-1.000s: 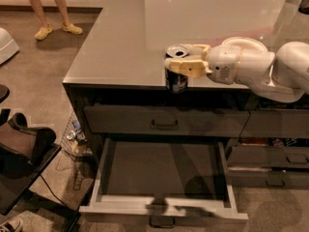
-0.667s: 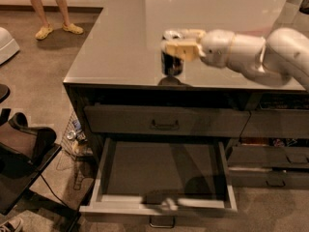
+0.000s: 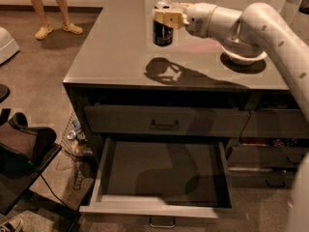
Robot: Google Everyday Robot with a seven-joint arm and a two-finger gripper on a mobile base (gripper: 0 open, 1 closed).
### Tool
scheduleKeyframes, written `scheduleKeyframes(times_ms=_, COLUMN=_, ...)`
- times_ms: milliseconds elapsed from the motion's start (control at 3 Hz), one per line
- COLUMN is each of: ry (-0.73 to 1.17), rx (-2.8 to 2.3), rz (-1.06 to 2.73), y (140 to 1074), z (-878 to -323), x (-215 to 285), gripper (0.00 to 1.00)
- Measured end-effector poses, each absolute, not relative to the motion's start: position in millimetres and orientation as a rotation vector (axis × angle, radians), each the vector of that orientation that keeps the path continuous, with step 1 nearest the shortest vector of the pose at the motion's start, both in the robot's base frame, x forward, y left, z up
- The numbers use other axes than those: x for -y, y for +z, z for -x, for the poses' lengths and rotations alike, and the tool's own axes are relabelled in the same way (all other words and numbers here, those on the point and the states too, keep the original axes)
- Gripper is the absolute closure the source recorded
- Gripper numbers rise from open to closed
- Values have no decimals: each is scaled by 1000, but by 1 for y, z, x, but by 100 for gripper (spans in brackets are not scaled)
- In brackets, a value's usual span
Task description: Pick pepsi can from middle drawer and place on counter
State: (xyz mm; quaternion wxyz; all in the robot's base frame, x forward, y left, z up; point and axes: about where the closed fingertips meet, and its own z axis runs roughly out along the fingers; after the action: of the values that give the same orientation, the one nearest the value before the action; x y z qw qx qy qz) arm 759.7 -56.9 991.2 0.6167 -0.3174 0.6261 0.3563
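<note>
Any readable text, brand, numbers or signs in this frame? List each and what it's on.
None can be read.
pepsi can, gripped at its top by the tool over the counter: dark side, any logo too blurred to read.
middle drawer, open: no label or marking visible.
Items in the floor basket left of the cabinet: print too small to read.

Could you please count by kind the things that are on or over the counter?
pepsi can: 1, gripped by the end effector over the counter
white bowl: 1, on the counter, partly behind the arm
Total: 2
</note>
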Motion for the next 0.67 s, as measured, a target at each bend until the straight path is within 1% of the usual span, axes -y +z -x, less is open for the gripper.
scheduleKeyframes(times_ms=333, ry=766, rx=-1501, rz=663, y=965, z=-807, x=53, gripper=100)
scheduleKeyframes(times_ms=667, ry=734, rx=-1552, rz=625, y=937, z=-829, x=51, gripper=100)
